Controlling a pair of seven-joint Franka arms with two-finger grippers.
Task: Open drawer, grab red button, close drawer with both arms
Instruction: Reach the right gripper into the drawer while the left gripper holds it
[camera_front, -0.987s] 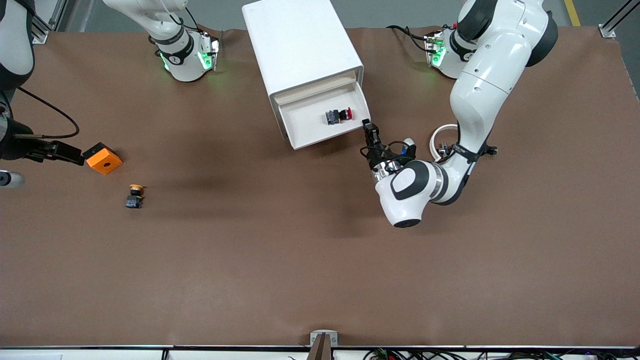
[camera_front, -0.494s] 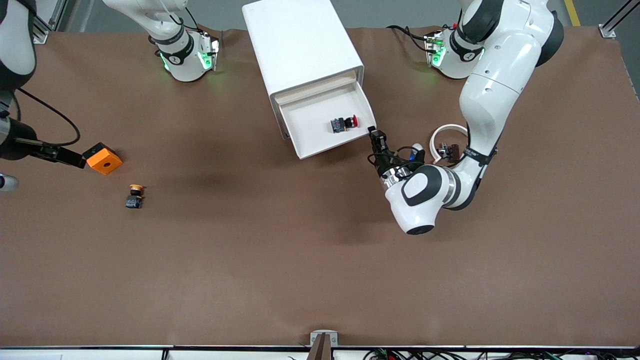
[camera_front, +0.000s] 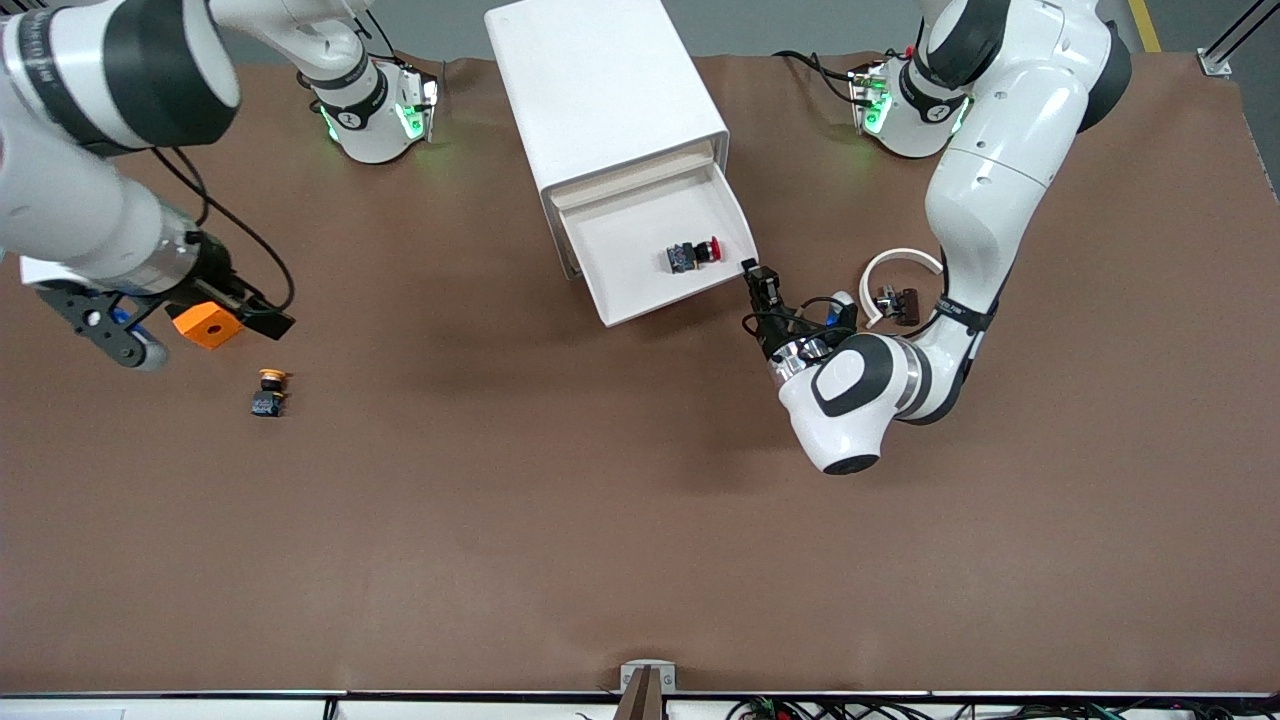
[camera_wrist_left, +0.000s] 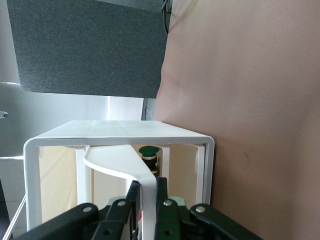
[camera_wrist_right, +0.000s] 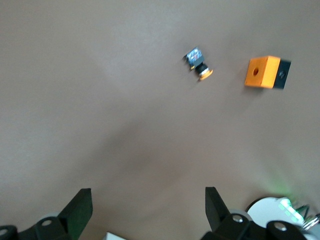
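The white drawer (camera_front: 655, 255) of the boxy white cabinet (camera_front: 600, 90) stood pulled out toward the front camera, so the opening step looked done or nearly so. Grabbing the button and shutting the drawer were both left to do.

The left hand (camera_front: 757, 280) was at the drawer's front corner toward the left arm's end of the worktop, clenched on the drawer's thin white curved wall (camera_wrist_left: 127, 170). In the left wrist view the drawer's wall ran between the black fingers (camera_wrist_left: 161, 192), with the cabinet's open mouth in front of them.

The tiny push button with a round red mushroom cap on a black-and-blue body (camera_front: 692, 254) lay on its side on the drawer floor, close to the front lip and toward the corner where the left hand gripped. Its cap pointed toward the left arm's end of the worktop. Nothing touched it.

The right hand (camera_wrist_right: 147, 205) hung over the brown worktop (camera_front: 560, 520) at the right arm's end, fingers released and spread wide, holding nothing. It was well apart from the drawer and above the small orange box with a hole (camera_front: 206, 325). A similar little button with a yellow-orange cap (camera_front: 269, 392) lay nearer to the front camera than that box. Judging by this, the right arm would have to cross to the drawer to take the red button.
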